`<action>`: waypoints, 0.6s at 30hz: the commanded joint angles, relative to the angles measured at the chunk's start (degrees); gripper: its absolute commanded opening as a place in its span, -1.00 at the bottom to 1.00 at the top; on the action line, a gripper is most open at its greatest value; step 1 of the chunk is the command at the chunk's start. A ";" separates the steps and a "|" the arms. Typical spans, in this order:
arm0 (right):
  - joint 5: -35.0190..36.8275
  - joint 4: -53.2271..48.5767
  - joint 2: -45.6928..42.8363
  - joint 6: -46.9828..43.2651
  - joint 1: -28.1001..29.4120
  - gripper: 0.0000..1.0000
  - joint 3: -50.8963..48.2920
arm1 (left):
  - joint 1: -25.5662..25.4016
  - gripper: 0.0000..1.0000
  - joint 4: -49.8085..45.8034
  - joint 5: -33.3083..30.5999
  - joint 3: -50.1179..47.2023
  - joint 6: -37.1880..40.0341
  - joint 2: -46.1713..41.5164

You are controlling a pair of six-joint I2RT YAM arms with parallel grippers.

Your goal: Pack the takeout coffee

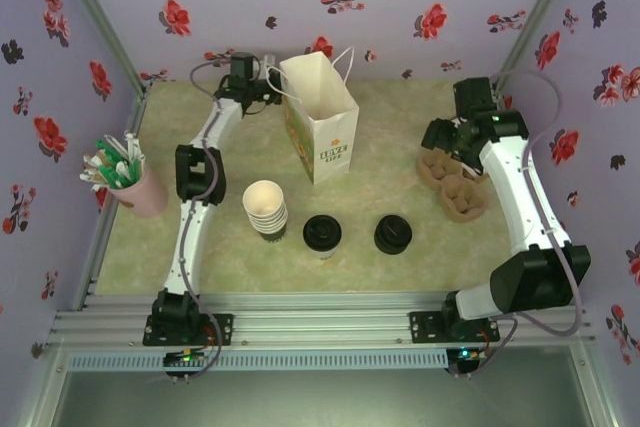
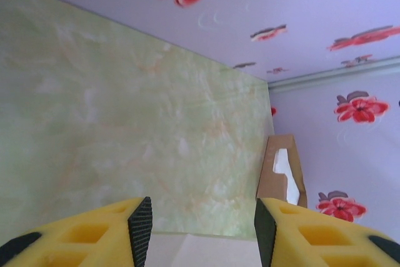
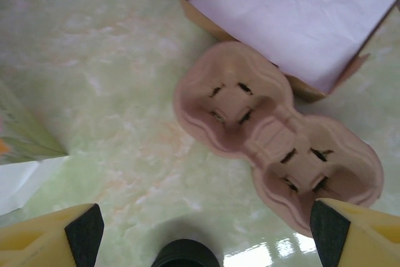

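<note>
Hovering wide open and empty, the right gripper (image 3: 206,226) hung over the brown moulded-pulp cup carrier (image 3: 278,142); the left gripper (image 2: 203,223) sat at the rim of the tall white paper bag (image 1: 322,117), grip unclear. The small black-lidded pale paper cup (image 1: 322,234) stood untouched before the bag, and shifting the bag with the left gripper looked the next move.

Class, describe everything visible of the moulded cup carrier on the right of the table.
The cup carrier is pinkish-brown moulded pulp: two round wells joined by a narrow waist, each with four dark slits around a flat floor. Both wells are empty. It lies flat and diagonal on the green marbled table, close beside an open cardboard box lined with white paper; whether they touch is unclear.
</note>
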 commanded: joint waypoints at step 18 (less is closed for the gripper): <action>-3.00 4.33 -1.51 -1.19 -2.09 0.75 -8.13 | -8.20 -0.08 11.26 7.07 -18.09 0.84 -7.73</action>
